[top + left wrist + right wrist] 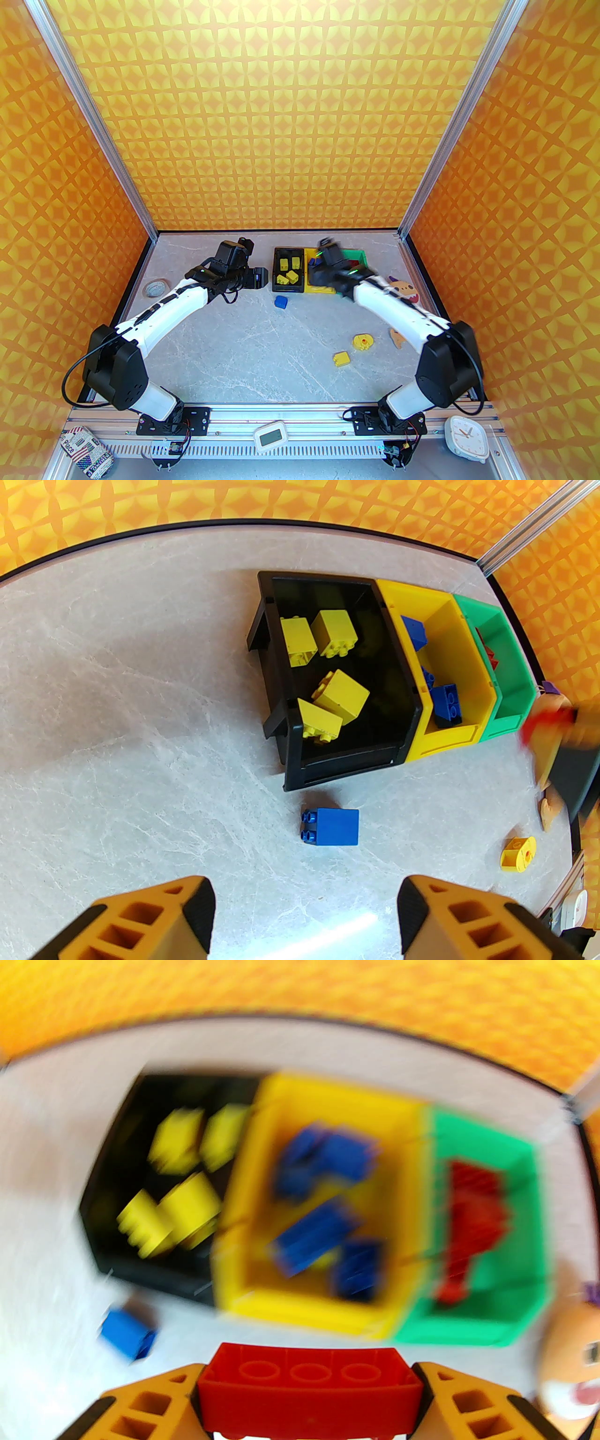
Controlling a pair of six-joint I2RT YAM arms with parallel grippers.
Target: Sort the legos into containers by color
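Red oblong brick (309,1391), pinched by the jaws of the right gripper (309,1400), hangs near the green bin (468,1332) of reds; most legos (337,700) look sorted, leaving a blue brick (333,827) below the spread jaws of the left gripper (304,916) and two yellow pieces (341,358) on the bench (140,714).

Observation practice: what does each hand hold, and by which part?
The right hand grips a red lego by its two short ends; the left hand holds nothing.
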